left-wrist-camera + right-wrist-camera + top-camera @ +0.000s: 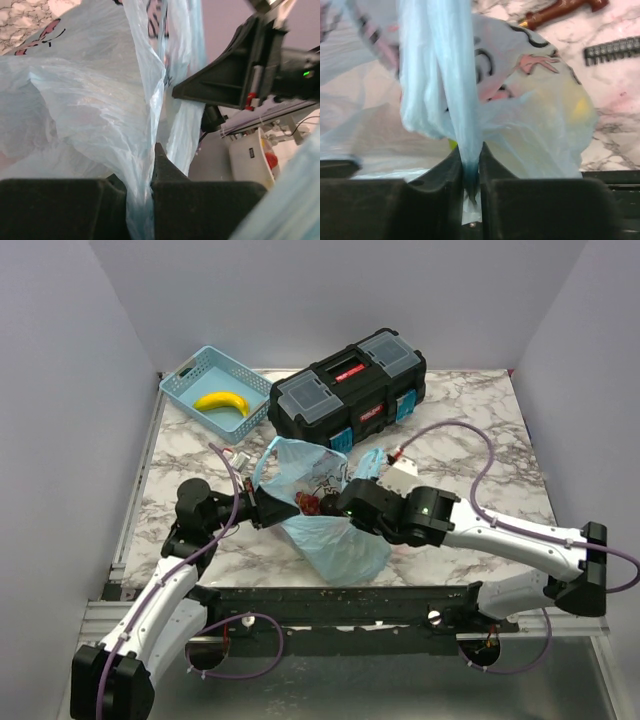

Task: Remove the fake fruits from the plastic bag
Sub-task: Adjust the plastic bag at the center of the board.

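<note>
Your left tool (138, 169) is pressed together on a fold of the plastic bag (340, 540), and your right tool (470, 167) pinches the opposite side of its rim. Held from both sides, the mouth gapes open at the middle of the table's (480, 420) near half. The fake fruits (310, 503) lie inside, reddish ones showing. I judge that one tool must let go to reach them.

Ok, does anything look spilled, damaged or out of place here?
Nothing stands out. The crinkly light-blue plastic bag is simply pinched between the left end effector and the right end effector, mouth open, small red toy fruits inside; nothing spilled.
</note>
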Robot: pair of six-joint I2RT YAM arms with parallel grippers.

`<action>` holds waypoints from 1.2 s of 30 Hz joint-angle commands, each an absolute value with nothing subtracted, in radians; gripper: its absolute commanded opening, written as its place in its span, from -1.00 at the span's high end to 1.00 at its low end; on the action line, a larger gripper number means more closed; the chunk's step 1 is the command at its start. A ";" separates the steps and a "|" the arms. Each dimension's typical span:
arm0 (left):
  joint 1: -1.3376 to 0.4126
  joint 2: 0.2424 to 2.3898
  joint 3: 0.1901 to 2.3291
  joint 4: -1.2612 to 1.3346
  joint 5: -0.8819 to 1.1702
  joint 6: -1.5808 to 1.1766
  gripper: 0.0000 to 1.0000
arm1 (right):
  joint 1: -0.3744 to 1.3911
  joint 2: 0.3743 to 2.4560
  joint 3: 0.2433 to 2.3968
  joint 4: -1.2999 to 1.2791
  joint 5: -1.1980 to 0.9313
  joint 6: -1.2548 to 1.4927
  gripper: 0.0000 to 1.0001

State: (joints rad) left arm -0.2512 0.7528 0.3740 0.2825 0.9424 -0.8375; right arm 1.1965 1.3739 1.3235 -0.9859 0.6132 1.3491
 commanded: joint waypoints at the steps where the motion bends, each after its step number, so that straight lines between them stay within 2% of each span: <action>1: -0.257 0.717 0.351 0.411 0.876 -0.981 1.00 | 1.198 1.176 1.080 -0.790 0.691 1.427 0.98; 4: -0.256 0.736 0.285 0.604 0.865 -1.182 1.00 | 1.197 0.913 0.747 -0.197 0.568 1.141 0.99; 6: -0.256 0.748 0.252 0.719 0.851 -1.288 1.00 | 1.197 0.750 0.498 0.319 0.465 0.969 0.99; 7: -0.256 0.751 0.240 0.770 0.848 -1.329 1.00 | 1.197 0.684 0.411 0.444 0.455 0.946 0.99; 10: -0.254 0.730 0.217 0.844 0.836 -1.404 1.00 | 1.197 0.615 0.387 0.392 0.520 0.936 0.99; 13: -0.249 0.686 0.221 0.802 0.826 -1.405 1.00 | 1.197 0.626 0.427 0.361 0.443 0.884 0.99; 15: -0.244 0.655 0.252 0.672 0.837 -1.347 1.00 | 1.198 0.648 0.474 0.255 0.420 0.901 0.99; 17: -0.241 0.608 0.319 0.394 0.832 -1.224 0.96 | 1.197 0.672 0.537 0.090 0.425 0.956 0.99; 18: -0.242 0.570 0.350 0.206 0.802 -1.130 0.86 | 1.197 0.685 0.554 0.041 0.417 0.977 0.99; 21: -0.242 0.455 0.459 -0.257 0.648 -0.870 0.33 | 1.197 0.711 0.558 0.003 0.366 0.983 0.99; 24: -0.241 0.376 0.539 -0.512 0.505 -0.704 -0.05 | 1.197 0.744 0.547 0.009 0.353 0.978 0.99; 31: -0.242 0.285 0.631 -0.783 0.418 -0.673 -0.31 | 1.198 0.806 0.563 0.076 0.362 0.941 0.99; 36: -0.242 0.214 0.788 -0.958 0.219 -0.617 -0.43 | 1.197 0.810 0.578 0.066 0.382 0.928 0.99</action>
State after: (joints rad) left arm -0.2478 0.2695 0.6434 -0.7391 0.4244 -0.7017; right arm 1.1969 0.8112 0.5453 0.0608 0.3721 0.9619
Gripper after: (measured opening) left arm 0.694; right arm 0.012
